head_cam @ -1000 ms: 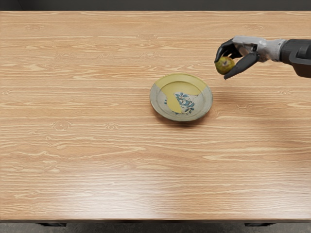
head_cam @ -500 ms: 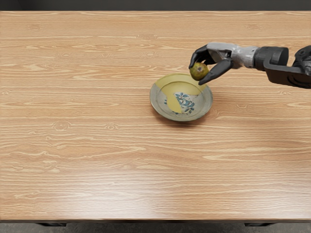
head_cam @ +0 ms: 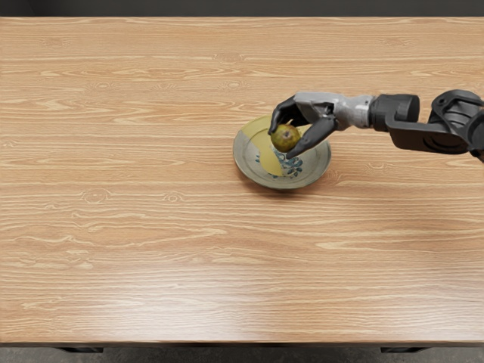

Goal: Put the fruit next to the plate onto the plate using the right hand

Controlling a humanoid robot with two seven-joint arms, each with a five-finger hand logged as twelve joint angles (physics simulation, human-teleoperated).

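A small yellow-green fruit with a brownish patch is held over the middle of the plate. The plate is round, grey-rimmed, with a yellow area and a blue flower pattern. My right hand reaches in from the right edge, its dark fingers curled around the fruit from above and from the side. I cannot tell whether the fruit touches the plate. The left arm does not show.
The wooden table fills the view, with its front edge along the bottom. My right forearm lies over the table to the right of the plate.
My right hand has carried the fruit leftward and downward, from beside the plate's right rim to over the plate's middle. The plate has not moved.
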